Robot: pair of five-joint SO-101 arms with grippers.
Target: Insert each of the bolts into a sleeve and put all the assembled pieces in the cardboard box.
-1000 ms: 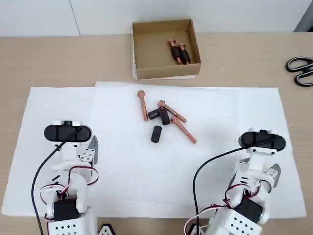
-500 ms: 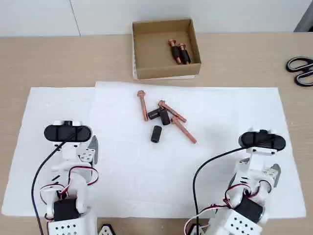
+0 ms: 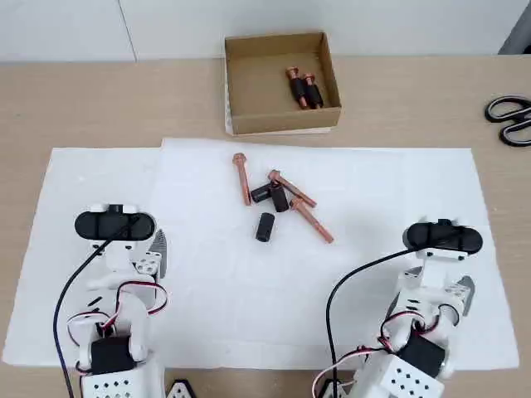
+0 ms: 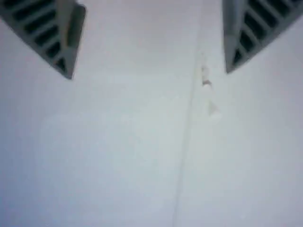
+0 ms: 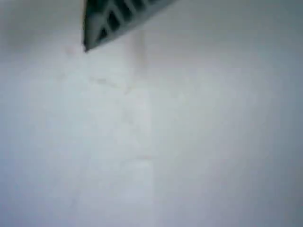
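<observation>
**Two pieces boxed, three bolts still loose, both arms back from the pile**

Since a second ago the right arm has shifted very slightly. The left arm, the bolts and the sleeves lie where they were.

High view: the cardboard box (image 3: pixel 282 123) holds two assembled pieces (image 3: pixel 302 88) side by side, so that part looks done. Three bolts and three sleeves are left. They lie in a cluster on the white sheet (image 3: pixel 207 290). One bolt (image 3: pixel 242 178) is on the cluster's left side, and two more bolts (image 3: pixel 303 206) are on its right. Two sleeves (image 3: pixel 272 196) touch each other in the middle, and a third sleeve (image 3: pixel 265 226) lies alone, nearest the arms. The left gripper (image 3: pixel 153 253) and the right gripper (image 3: pixel 459 294) sit low near their arm bases. The cluster lies ahead of and between the two grippers, well apart from each, and the box is farther beyond it. Scissors (image 3: pixel 510 116) rest on the table (image 3: pixel 83 99), ahead of the right gripper.

Left wrist view: the left gripper's fingers (image 4: pixel 57 33) stand wide apart over bare sheet, with nothing between them.

Right wrist view: the right gripper hangs over bare sheet, and I cannot tell whether it is apart or together.
</observation>
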